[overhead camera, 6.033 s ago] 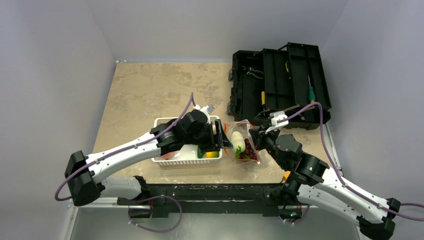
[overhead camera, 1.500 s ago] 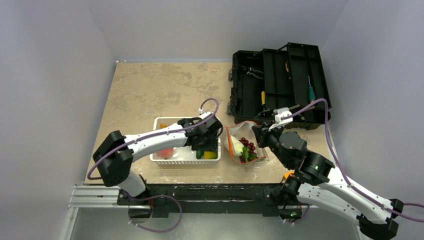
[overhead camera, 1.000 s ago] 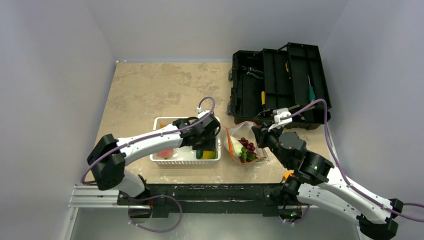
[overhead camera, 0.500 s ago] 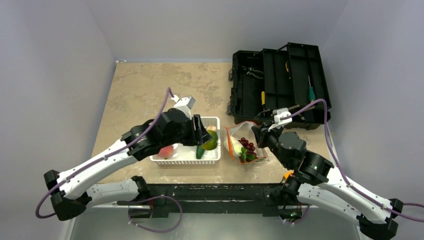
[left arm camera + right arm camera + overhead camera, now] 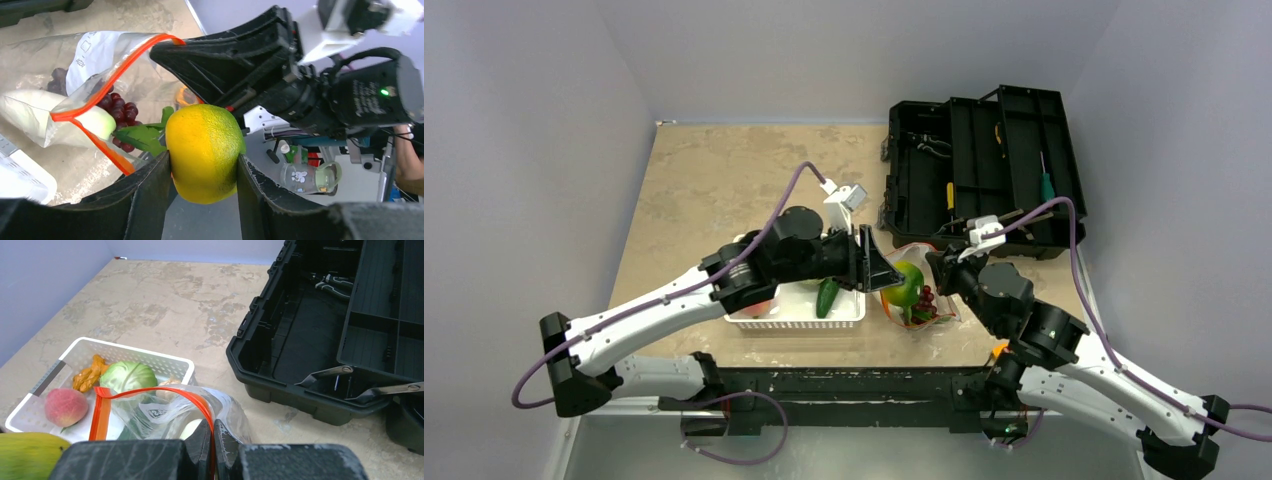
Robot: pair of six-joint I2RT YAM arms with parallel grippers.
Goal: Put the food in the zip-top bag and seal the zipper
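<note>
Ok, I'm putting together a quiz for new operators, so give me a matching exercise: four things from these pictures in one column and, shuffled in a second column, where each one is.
Things
1. mango
2. grapes
3. peach
4. green-handled tool

Places
A. in the white basket
B. in the black toolbox
C. held in the left gripper
D. inside the clear bag

Pairs: 1-C, 2-D, 3-A, 4-B
</note>
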